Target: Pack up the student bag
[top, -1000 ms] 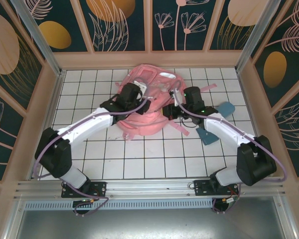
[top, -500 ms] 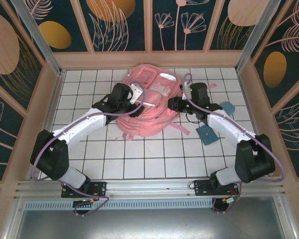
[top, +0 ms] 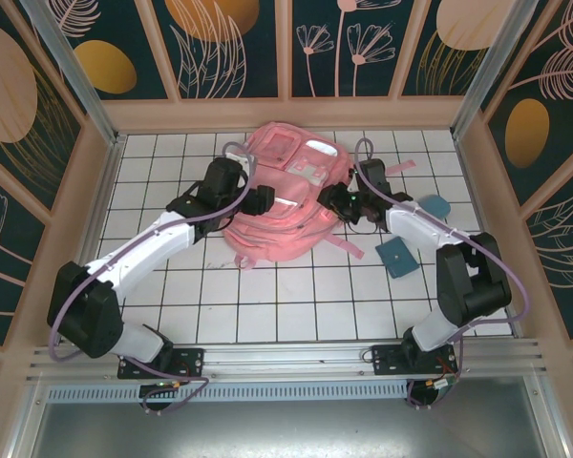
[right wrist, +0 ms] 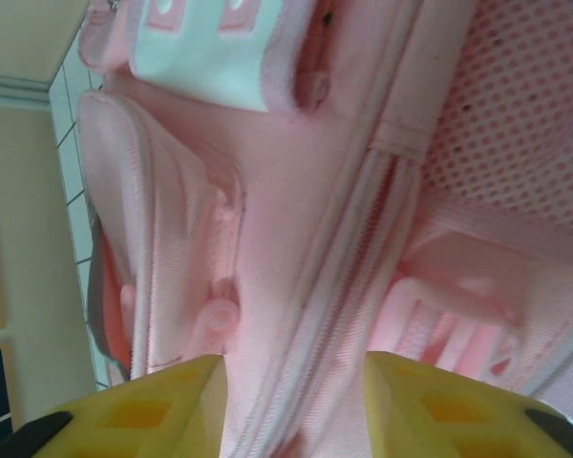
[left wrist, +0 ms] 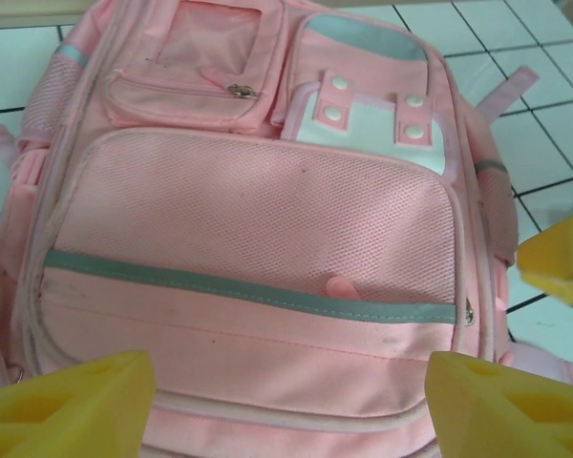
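Top cam: the student bag (top: 285,229) lay flat on the far-middle of the tiled table (top: 267,305), front up. My left pincer (top: 264,201) was over its left side and my right pincer (top: 336,202) at its right edge, w/ a blue piece (top: 397,256) and a second blue piece (top: 435,205) to the right and open tiles on the near side. Left wrist cam: my left pincer (left wrist: 286,410) stood wide open over the student bag (left wrist: 258,210), nothing btw the fingers, pockets zipped, contents hidden. Right wrist cam: my right pincer (right wrist: 291,410) was partly open, a zip seam (right wrist: 363,239) of the student bag (right wrist: 267,191) running btw its fingers; whether they touched it I couldn't tell.
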You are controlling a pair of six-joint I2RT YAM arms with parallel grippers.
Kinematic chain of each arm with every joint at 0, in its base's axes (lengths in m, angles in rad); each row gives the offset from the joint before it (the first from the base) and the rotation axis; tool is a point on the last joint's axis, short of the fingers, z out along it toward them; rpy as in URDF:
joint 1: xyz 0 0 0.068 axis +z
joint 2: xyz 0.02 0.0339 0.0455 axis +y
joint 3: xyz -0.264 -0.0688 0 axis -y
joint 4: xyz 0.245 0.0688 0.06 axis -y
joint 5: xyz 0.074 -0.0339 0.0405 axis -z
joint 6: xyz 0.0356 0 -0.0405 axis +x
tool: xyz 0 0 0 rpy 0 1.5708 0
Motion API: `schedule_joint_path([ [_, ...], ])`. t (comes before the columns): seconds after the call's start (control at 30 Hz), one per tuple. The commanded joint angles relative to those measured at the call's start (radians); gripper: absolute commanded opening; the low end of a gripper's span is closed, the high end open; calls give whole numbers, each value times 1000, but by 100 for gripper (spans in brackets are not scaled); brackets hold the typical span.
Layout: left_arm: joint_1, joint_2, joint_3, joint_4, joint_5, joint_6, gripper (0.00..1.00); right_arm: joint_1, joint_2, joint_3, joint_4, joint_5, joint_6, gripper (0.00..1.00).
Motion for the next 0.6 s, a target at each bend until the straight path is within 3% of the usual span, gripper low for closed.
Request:
schedule_joint_path([
  [0.0,3,-32,-26,-35,-26,-113,75,46,3,82,-6,-8,27,44],
  [0.3,3,-53,-51,-70,-25,-235,73,154,-7,88,-76,155,209,43],
  [0.57,3,-73,-88,-38,38,-306,71,228,52,99,-53,167,293,43],
])
